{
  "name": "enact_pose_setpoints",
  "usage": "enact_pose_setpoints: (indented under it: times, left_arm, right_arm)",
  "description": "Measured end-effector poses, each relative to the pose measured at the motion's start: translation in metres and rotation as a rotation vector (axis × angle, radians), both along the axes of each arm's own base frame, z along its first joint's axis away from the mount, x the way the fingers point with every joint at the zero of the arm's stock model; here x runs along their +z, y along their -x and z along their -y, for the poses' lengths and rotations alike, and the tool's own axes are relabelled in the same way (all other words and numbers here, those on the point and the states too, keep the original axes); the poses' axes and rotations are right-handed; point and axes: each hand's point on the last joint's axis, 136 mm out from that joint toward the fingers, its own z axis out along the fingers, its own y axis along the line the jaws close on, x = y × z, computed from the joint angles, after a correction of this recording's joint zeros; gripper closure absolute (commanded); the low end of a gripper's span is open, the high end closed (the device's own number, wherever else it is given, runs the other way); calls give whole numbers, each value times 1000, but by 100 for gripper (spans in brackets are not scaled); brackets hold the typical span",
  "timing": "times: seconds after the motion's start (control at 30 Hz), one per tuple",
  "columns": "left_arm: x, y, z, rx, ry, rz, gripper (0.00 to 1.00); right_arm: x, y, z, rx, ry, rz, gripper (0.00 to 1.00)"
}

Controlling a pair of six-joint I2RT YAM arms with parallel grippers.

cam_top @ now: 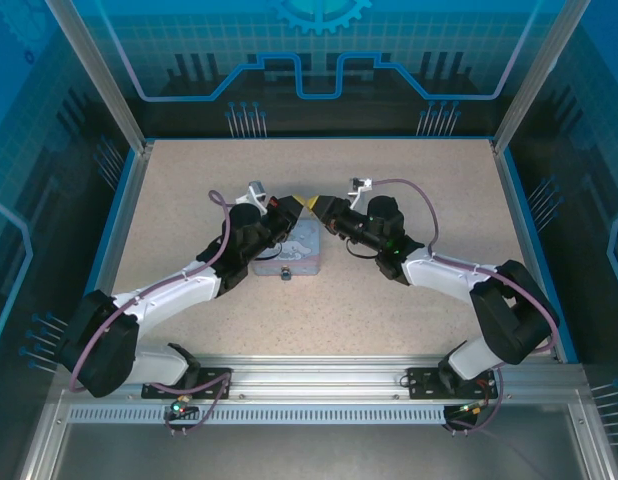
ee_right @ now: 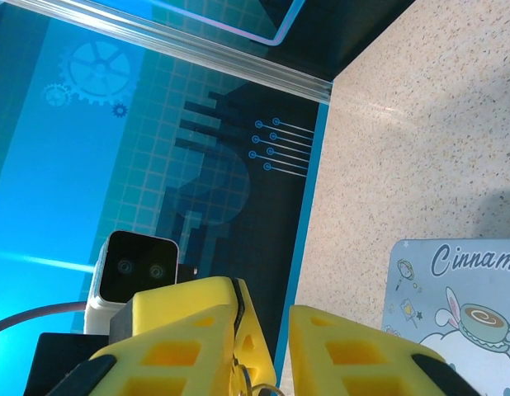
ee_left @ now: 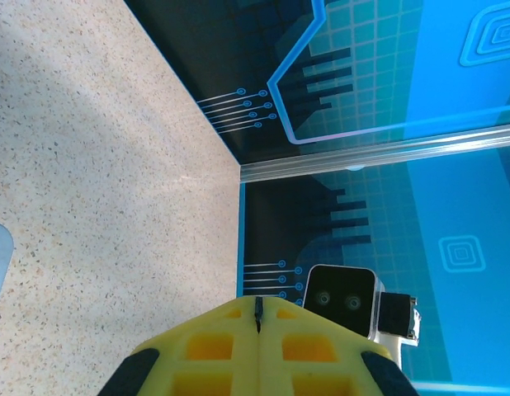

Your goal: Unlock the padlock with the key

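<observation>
Left hand point(ee_left: 257, 307): yellow fingers point(ee_left: 210, 346) pressed shut, no gap at the seam. A thin dark sliver point(ee_left: 257, 310) sits in the seam at the tips. It might be the key, can't tell.

Right hand point(ee_right: 271, 307): narrow, fingers apart w/ a slim gap, nothing clearly clamped. A thin metal loop point(ee_right: 248, 381) shows low in that gap, poss. a key ring, too small to say.

In the top view both hands meet tip to tip over the far edge of the pastel tin point(cam_top: 294, 252).

Padlock point(cam_top: 286, 273): small dark thing on the worktop point(cam_top: 409, 300), right at the tin's near edge, touching or hooked to it, can't tell which. It's apart from both hands. Key not id'd w/ certainty.

Judgement: looks like a pass or re-grip betw. hands; lock not yet touched.

Risks:
- Key is tiny & thin. If one hand lets go before the other has a firm hold, it drops and lies flat, hard to pick up.
- Tips are v. close, so the right fingers could pinch the left tips instead of the key. That would twist the key to a bad angle for the keyhole.
- If the lock isn't steadied, pushing the key in prob. just shoves it along.
- An arm coming down could knock the tin & shift the lock.
</observation>
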Motion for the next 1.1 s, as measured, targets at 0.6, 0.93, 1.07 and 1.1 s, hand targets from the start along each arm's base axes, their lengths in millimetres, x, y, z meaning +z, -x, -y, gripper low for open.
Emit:
enact_pose_setpoints:
  times: [0.6, 0.93, 1.07, 1.1]
  left_arm:
    - [0, -1, -2, 16, -3, 1, 100]
    - [-5, -1, -3, 17, -15, -16, 100]
    - [-4, 0, -3, 18, -14, -13, 100]
    - [-3, 0, -4, 20, -14, -12, 100]
  right_arm:
    - [0, 7, -6, 23, -5, 1, 75]
    - [-8, 10, -5, 26, 1, -7, 78]
    - [-7, 10, -5, 26, 1, -6, 79]
    - [-7, 10, -5, 26, 1, -6, 80]
